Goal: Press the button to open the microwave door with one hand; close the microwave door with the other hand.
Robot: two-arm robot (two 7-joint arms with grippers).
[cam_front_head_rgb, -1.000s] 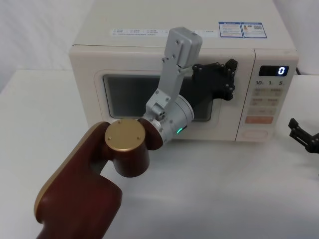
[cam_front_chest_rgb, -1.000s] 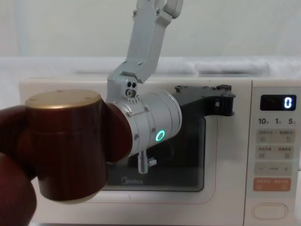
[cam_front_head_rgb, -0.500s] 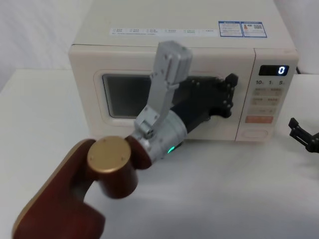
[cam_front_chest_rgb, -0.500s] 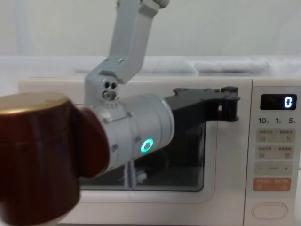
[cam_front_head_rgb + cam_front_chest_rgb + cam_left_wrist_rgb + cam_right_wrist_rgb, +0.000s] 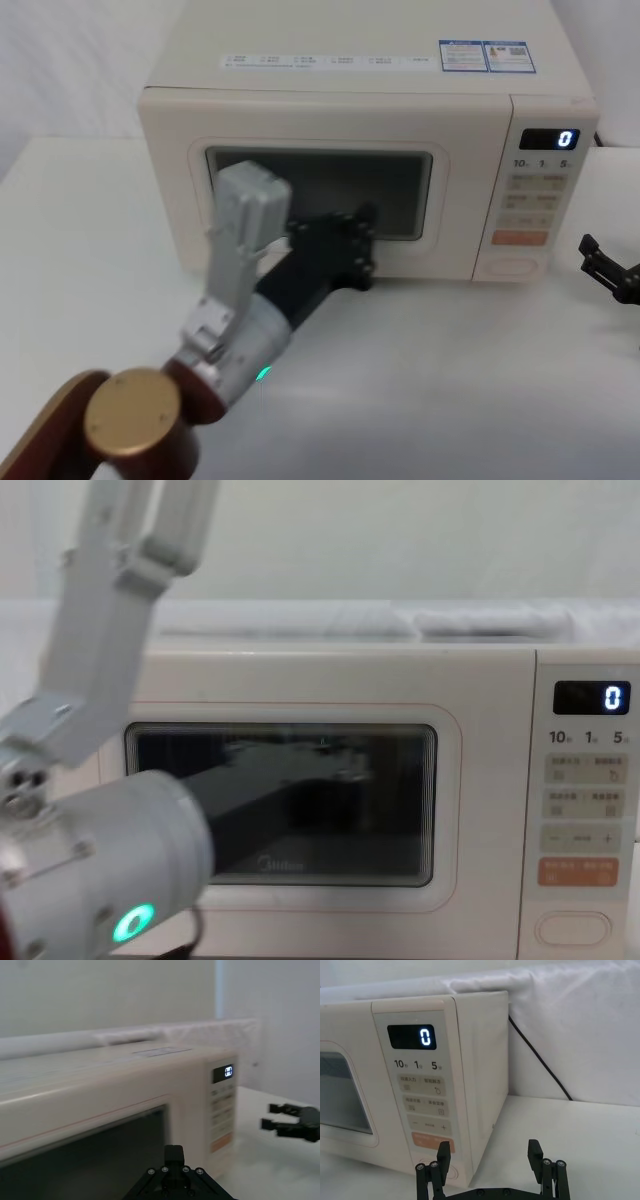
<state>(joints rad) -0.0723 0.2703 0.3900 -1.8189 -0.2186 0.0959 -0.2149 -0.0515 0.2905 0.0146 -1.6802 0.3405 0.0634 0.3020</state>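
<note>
Left pincer (image 5: 358,250) low before our shut microwave door (image 5: 310,205).
Its spread we couldn't tell; right pincer (image 5: 490,1157) gaped wide beside the button (image 5: 510,267).

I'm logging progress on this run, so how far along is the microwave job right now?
The microwave door sits flush with the cabinet, so the closing looks done. The left gripper is low in front of the door's lower edge, apart from the glass. The right gripper hangs open beside the control panel, off the button. Nothing visible is left except parking the arms; whether the button was pressed cannot be seen here.
</note>
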